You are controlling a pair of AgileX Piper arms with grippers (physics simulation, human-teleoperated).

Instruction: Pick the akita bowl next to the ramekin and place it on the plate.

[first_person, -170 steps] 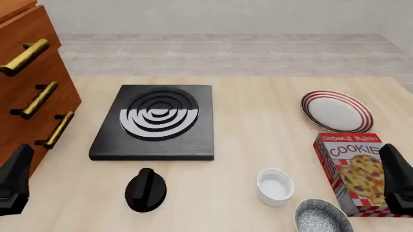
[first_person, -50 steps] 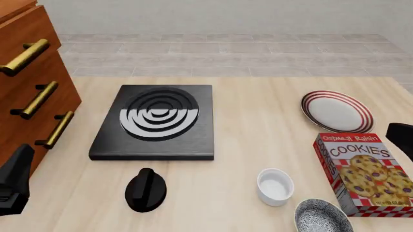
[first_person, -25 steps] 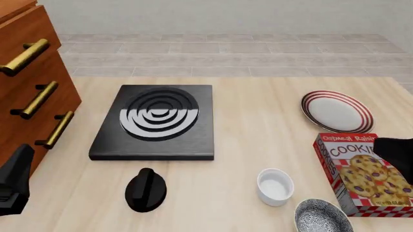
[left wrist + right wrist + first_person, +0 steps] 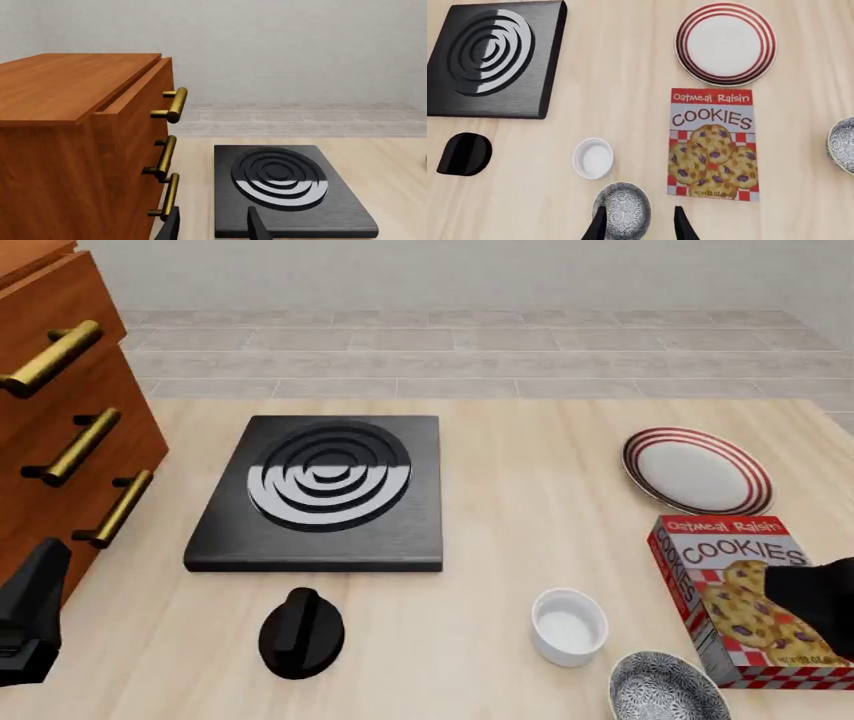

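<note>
The bowl (image 4: 663, 688) sits right at the table's (image 4: 534, 500) near edge, toward the right corner, upright, and nothing's touching it. In the right wrist view the right gripper (image 4: 639, 225) hangs high and still off to the right of it with its fingers (image 4: 598, 226) spread apart, the left tip over the bowl and the right one over bare table, not closed on anything. The front view only catches a dark bit of that arm over the cookie box (image 4: 738, 592). The ramekin (image 4: 569, 625) is just beside the bowl, a bit farther in and to the left. The box lies flat by the right edge, just right of both. A black knob thing (image 4: 302, 632) lies near the front edge, left of the ramekin. The left gripper (image 4: 212, 227) is down by the near left corner, fingers apart, holding nothing, next to the wooden drawers (image 4: 60, 420). Mid-table there's the black burner (image 4: 326, 490). The plate (image 4: 695, 469) is farther back by the right edge, past the box, bare. The right wrist view also shows a second speckled bowl (image 4: 843, 145) at the frame's edge, on the far side of the box from the ramekin.
</note>
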